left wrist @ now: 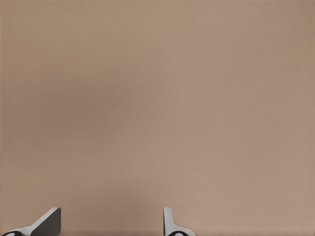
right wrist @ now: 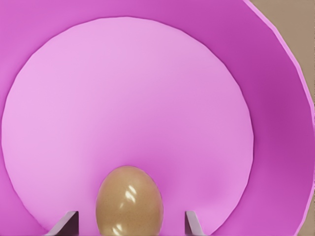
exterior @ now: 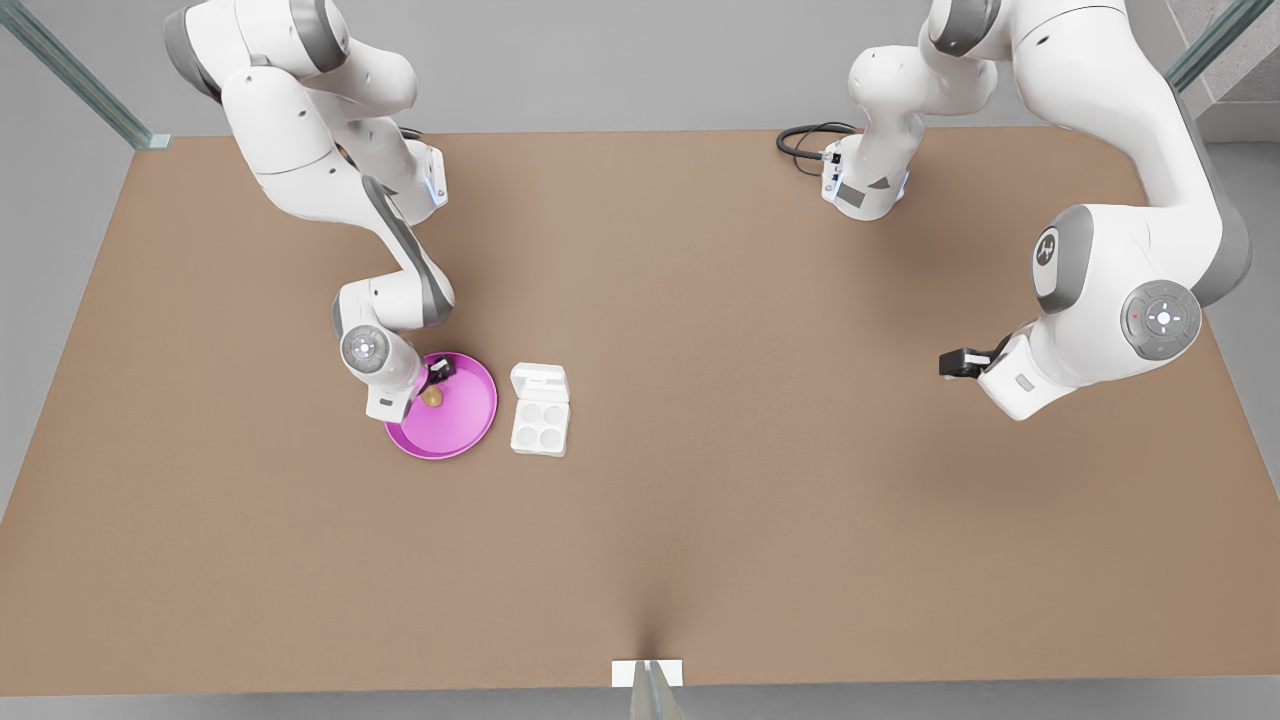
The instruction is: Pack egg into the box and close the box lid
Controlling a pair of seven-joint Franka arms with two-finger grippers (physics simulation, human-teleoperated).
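The right gripper [exterior: 436,385] sits low over the pink plate [exterior: 470,425], left of centre in the front view, fingers spread either side of the egg [right wrist: 129,201] but not pinching yet. Box [exterior: 540,425] just right of the plate, cups empty, box lid [exterior: 540,381] flipped open. Left gripper [exterior: 948,362] waits far right, fingers apart. So basically nothing's packed yet.

- Table [exterior: 700,520]: flat, matte brown top, rectangular.
- Pink round plate [exterior: 470,425]: lies directly on the table, toward the front view's left.
- Box [exterior: 540,410]: white carton, on the table just beside the plate, on the plate's side toward the front view's right; four round cups exposed.
- Box lid [exterior: 540,381]: hinged open, tilted up at the box's back edge.
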